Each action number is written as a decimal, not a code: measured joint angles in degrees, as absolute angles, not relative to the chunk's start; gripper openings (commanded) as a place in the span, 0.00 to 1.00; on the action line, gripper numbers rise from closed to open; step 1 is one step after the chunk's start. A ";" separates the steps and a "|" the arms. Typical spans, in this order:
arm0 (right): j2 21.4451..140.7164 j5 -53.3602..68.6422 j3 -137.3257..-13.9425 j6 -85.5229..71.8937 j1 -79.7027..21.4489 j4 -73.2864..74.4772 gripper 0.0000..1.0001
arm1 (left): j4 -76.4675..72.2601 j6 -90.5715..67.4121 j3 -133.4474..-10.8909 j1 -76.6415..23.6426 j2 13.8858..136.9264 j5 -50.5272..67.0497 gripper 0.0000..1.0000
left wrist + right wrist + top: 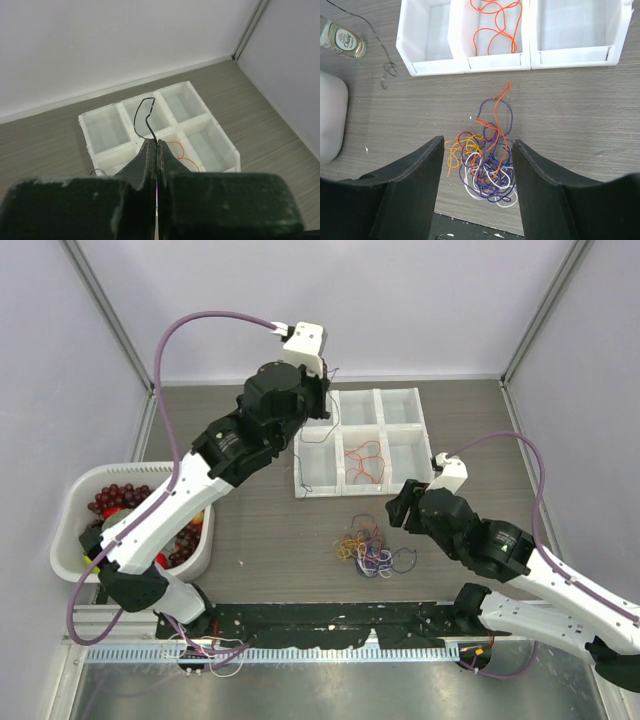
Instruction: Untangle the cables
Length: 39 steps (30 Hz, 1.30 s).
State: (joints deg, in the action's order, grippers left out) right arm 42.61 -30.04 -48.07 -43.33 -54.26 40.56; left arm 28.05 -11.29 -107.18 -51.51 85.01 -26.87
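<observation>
Bright, even, diffuse light falls from above, and shadows on the bench point(260, 532) are soft and faint. In the left wrist view the white tray point(112, 150) looks almost washed out. The close fingers point(410, 190) in both wrist views are dark and slightly blurred. The cables point(485, 162) are sharp.

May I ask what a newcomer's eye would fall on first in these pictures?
The colourful tangle of cables on the table, just in front of the white tray, near the open right gripper. Next, the left gripper raised near the tray, shut on a black wire.
</observation>
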 measured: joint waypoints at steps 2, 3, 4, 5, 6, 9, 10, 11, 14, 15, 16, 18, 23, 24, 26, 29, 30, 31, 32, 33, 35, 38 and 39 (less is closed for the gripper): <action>42.50 -30.59 -48.80 -43.05 -54.26 40.82 0.62 | 26.46 -11.29 -104.88 -50.78 85.91 -26.68 0.00; 42.37 -30.68 -48.82 -43.00 -54.26 40.93 0.62 | 26.04 -11.31 -104.20 -50.48 86.24 -26.50 0.00; 42.17 -30.79 -48.82 -42.98 -54.26 41.21 0.62 | 25.65 -11.31 -103.50 -50.06 86.67 -26.20 0.00; 41.91 -30.87 -48.82 -42.98 -54.26 41.54 0.62 | 25.41 -11.29 -103.11 -49.60 87.20 -25.80 0.00; 41.58 -31.03 -48.82 -42.96 -54.26 41.85 0.62 | 25.02 -11.31 -102.80 -49.10 87.68 -25.45 0.00; 40.84 -31.77 -48.80 -42.98 -54.26 42.28 0.62 | 24.03 -11.29 -102.59 -47.35 88.90 -24.40 0.00; 40.86 -31.94 -48.80 -42.89 -54.26 42.30 0.62 | 23.51 -11.25 -102.59 -46.74 89.19 -24.12 0.00; 40.86 -32.16 -48.82 -42.70 -54.26 42.30 0.63 | 23.03 -11.07 -102.54 -46.26 89.41 -23.90 0.00; 41.01 -32.99 -49.01 -42.06 -54.26 42.57 0.64 | 21.30 -9.72 -102.50 -44.95 90.43 -23.33 0.00; 41.04 -33.28 -49.10 -41.80 -54.26 42.59 0.64 | 20.91 -9.30 -102.50 -44.62 90.91 -23.14 0.00; 40.99 -33.67 -49.19 -41.47 -54.26 42.63 0.65 | 20.64 -8.78 -102.50 -44.38 91.37 -22.90 0.00; 40.77 -34.79 -49.28 -40.84 -54.26 42.68 0.65 | 19.94 -8.08 -102.48 -44.12 92.53 -22.48 0.00; 40.29 -35.83 -49.30 -40.66 -54.26 43.18 0.65 | 18.65 -7.64 -98.83 -44.12 93.67 -20.58 0.00; 40.23 -35.81 -49.30 -40.66 -54.26 43.35 0.65 | 18.22 -7.90 -97.43 -44.12 93.67 -20.27 0.00; 40.23 -35.88 -49.30 -40.64 -54.26 43.77 0.65 | 17.47 -8.88 -94.52 -44.12 93.67 -19.75 0.00; 40.23 -36.18 -49.30 -40.42 -54.26 44.40 0.65 | 17.32 -11.70 -90.21 -44.03 93.69 -19.16 0.00; 40.23 -36.36 -49.30 -40.45 -54.26 44.49 0.65 | 17.39 -12.95 -88.95 -43.92 93.69 -18.81 0.00; 40.23 -36.40 -49.30 -40.45 -54.26 44.58 0.65 | 17.39 -14.28 -87.85 -43.79 93.69 -18.31 0.00; 40.25 -36.36 -49.30 -40.47 -54.26 44.62 0.64 | 17.37 -15.70 -86.85 -43.68 93.69 -17.74 0.00; 40.27 -36.34 -49.30 -40.45 -54.26 44.64 0.64 | 17.37 -17.04 -86.04 -43.46 93.69 -17.19 0.00; 40.40 -36.16 -49.30 -40.45 -54.26 44.64 0.64 | 16.88 -19.64 -84.47 -43.07 93.67 -16.40 0.00; 40.34 -36.16 -49.30 -40.49 -54.26 44.64 0.65 | 16.53 -24.49 -81.78 -41.76 93.62 -14.87 0.00; 40.16 -36.16 -49.30 -40.49 -54.26 44.62 0.65 | 16.67 -26.11 -81.03 -40.97 93.65 -14.46 0.00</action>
State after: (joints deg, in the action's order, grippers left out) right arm 40.16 -36.16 -49.30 -40.49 -54.26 44.62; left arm 16.67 -26.11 -81.03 -40.97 93.65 -14.46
